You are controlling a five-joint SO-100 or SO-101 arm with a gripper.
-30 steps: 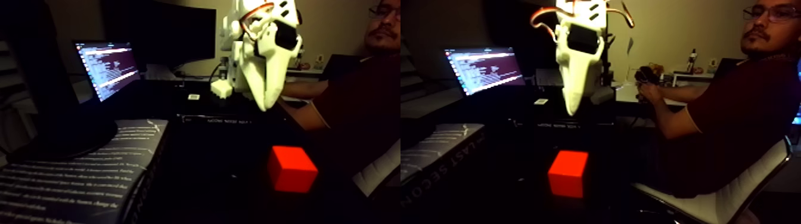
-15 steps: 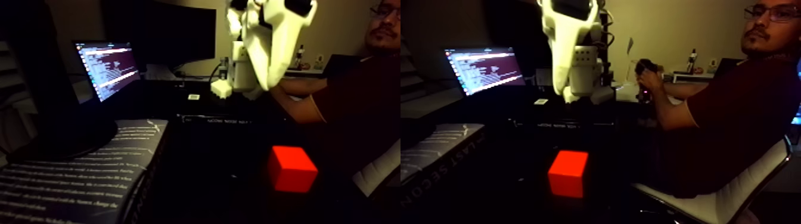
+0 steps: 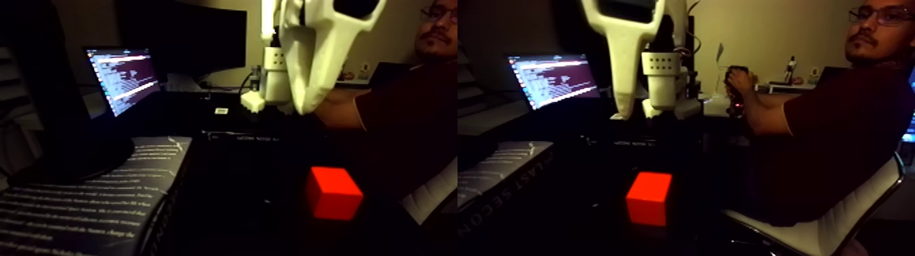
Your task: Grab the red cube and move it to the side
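The picture holds two nearly equal views side by side. The red cube (image 3: 333,194) rests on the dark table, low in the left half, and shows again in the right half (image 3: 649,197). My white gripper (image 3: 304,109) hangs tips down, well above the cube and a little to its left, nearer the camera than the arm's base. In the right half the gripper (image 3: 621,112) tapers to one narrow point. Its fingers look pressed together with nothing between them. A wide gap of air separates gripper and cube.
A laptop (image 3: 122,78) with a lit screen stands at the back left. A dark book (image 3: 88,197) with white text lies at the front left. A person (image 3: 837,129) sits on a white chair (image 3: 837,225) at the right, one hand on a device (image 3: 739,85).
The gripper has risen and swung toward the camera, looking larger and shifted left in the right half. The cube has stayed put.
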